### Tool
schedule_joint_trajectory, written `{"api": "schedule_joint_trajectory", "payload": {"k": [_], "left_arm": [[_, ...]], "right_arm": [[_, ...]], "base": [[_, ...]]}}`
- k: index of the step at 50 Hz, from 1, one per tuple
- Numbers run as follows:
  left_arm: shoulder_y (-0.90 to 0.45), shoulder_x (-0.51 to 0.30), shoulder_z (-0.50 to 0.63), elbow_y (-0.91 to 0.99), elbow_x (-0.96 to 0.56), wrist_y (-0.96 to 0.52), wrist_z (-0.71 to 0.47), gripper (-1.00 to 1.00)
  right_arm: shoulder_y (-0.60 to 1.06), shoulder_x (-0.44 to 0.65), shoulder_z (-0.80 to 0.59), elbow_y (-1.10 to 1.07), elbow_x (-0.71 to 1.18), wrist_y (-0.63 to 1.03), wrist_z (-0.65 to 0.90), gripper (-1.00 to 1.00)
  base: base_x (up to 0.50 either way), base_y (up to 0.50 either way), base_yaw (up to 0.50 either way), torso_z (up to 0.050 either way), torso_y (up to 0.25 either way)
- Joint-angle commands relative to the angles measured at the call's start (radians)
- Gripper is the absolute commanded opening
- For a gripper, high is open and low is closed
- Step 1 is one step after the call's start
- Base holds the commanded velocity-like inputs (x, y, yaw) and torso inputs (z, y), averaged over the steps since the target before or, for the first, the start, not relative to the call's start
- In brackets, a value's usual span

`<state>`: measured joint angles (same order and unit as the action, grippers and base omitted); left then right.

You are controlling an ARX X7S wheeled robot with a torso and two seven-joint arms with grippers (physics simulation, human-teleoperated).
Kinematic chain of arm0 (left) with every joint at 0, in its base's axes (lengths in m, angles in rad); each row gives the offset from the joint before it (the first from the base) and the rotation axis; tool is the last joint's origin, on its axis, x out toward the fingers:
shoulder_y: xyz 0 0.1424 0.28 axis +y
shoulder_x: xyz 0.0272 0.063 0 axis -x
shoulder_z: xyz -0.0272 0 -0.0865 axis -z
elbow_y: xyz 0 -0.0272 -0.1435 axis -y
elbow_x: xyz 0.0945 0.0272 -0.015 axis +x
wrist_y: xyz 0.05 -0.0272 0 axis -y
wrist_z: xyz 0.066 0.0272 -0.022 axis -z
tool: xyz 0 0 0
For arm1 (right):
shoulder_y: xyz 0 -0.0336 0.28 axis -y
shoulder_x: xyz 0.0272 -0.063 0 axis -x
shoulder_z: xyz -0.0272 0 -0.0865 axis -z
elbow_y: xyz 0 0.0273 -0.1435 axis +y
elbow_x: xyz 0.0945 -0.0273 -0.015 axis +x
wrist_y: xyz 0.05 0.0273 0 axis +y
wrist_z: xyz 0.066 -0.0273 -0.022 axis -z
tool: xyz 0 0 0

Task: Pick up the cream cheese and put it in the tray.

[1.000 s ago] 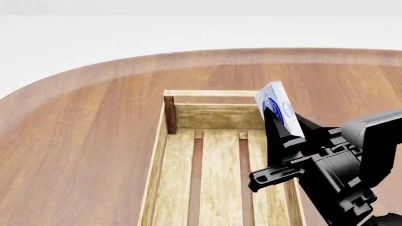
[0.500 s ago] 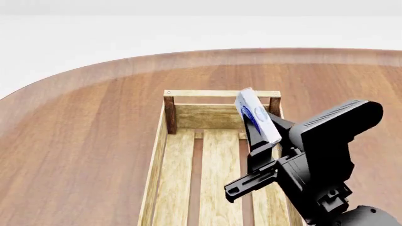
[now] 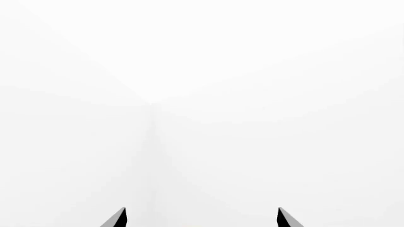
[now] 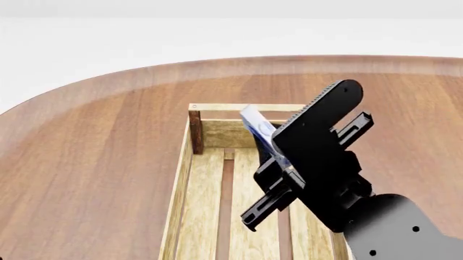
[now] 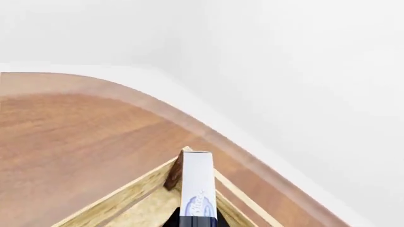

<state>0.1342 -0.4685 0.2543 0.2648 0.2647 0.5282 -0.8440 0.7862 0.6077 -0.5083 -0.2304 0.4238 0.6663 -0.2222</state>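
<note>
Item in transit: my right tool (image 4: 274, 154) grips the cream cheese (image 4: 257, 127) above the tray (image 4: 190, 162) far end; next, I lower and release.

Even, bright, diffuse light fills every view, with no glare but some motion blur in the right wrist view; background edges there render soft. The table (image 4: 87, 162) shows a pale sheen along its far rim. The left wrist view is almost wholly washed-out white, nearly featureless.
</note>
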Motion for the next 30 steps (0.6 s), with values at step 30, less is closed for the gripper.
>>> {"api": "schedule_joint_trajectory", "payload": {"k": [30], "left_arm": [[-0.01, 0.007, 0.009, -0.019, 0.035, -0.035, -0.005, 1.0]], "right_arm": [[0.313, -0.024, -0.185, 0.17, -0.04, 0.174, -0.252, -1.0]], "base": [[0.0, 0.0, 0.0, 0.0, 0.0]]}}
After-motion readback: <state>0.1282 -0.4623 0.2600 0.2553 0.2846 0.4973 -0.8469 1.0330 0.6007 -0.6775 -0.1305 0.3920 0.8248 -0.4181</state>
